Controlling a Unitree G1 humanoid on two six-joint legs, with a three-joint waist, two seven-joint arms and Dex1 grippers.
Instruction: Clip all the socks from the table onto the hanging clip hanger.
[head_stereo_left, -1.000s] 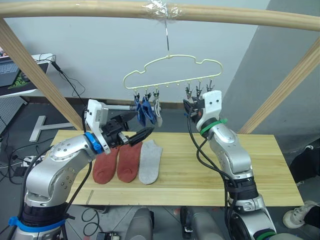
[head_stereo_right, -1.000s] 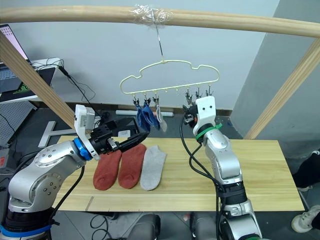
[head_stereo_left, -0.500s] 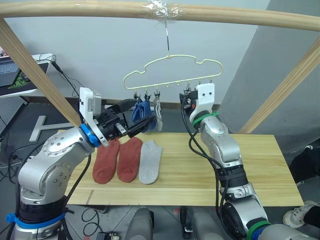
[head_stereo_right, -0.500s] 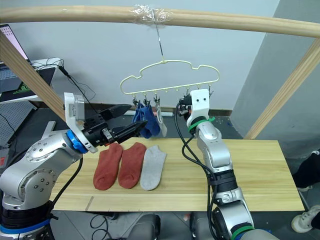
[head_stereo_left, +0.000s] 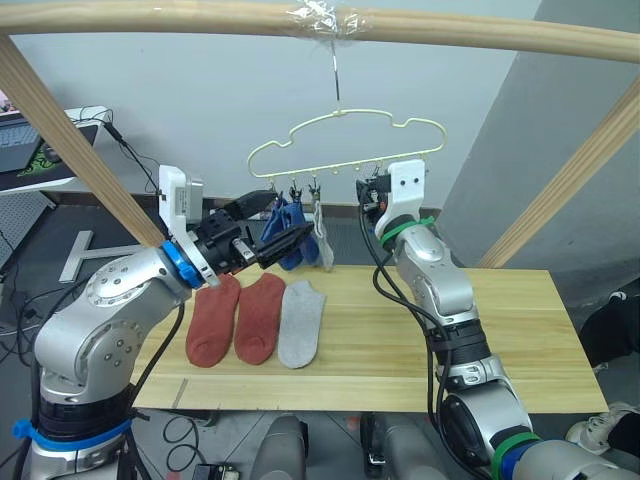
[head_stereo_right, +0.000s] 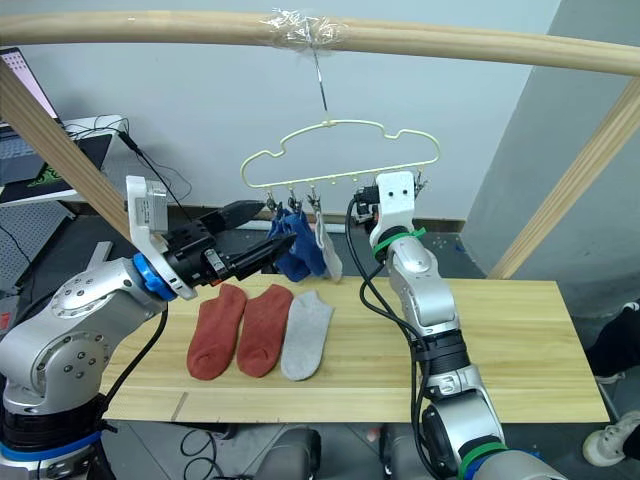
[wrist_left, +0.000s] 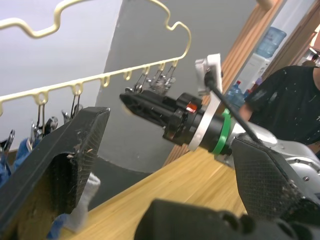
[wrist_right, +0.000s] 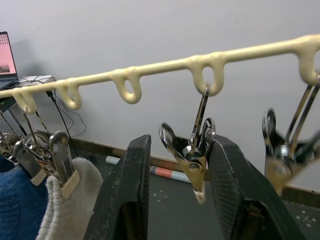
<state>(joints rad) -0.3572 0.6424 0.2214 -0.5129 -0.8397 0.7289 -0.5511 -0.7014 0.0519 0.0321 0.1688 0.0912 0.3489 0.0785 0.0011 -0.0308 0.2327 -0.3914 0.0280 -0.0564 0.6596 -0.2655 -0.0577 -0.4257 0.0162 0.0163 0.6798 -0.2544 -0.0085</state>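
- The thin pale yellow-green wire clip hanger (head_stereo_left: 345, 138) is hanging by its metal hook (head_stereo_left: 335, 70) from the round pale wooden pole (head_stereo_left: 200, 18) that is spanning the top of the frame.
- Two blue knit socks (head_stereo_left: 285, 225) and one light grey sock (head_stereo_left: 320, 235) are hanging side by side from the clips at the robot's left end of the hanger.
- Two rust-red ankle socks (head_stereo_left: 232, 316) and a second light grey ankle sock (head_stereo_left: 300, 322) are lying flat next to one another on the wide light wooden surface (head_stereo_left: 520, 330), the grey one on the robot's right of the pair.
- The left gripper (head_stereo_left: 270, 222) is hovering above the surface just beside the hanging blue socks, its two black fingers spread apart and holding nothing.
- The right gripper (wrist_right: 180, 200) is raised to the hanger's lower bar, its fingers standing apart on either side of a small empty grey metal clip (wrist_right: 192, 150); whether they are touching the clip cannot be told.
- More empty metal clips (wrist_left: 157, 82) are dangling from the loops towards the robot's right end of the hanger.
- In the left wrist view, a person in a dark speckled shirt (wrist_left: 287, 110) is sitting beyond the right arm.
- An open laptop (head_stereo_left: 30, 150) is standing on a stand off to the robot's left of the surface.
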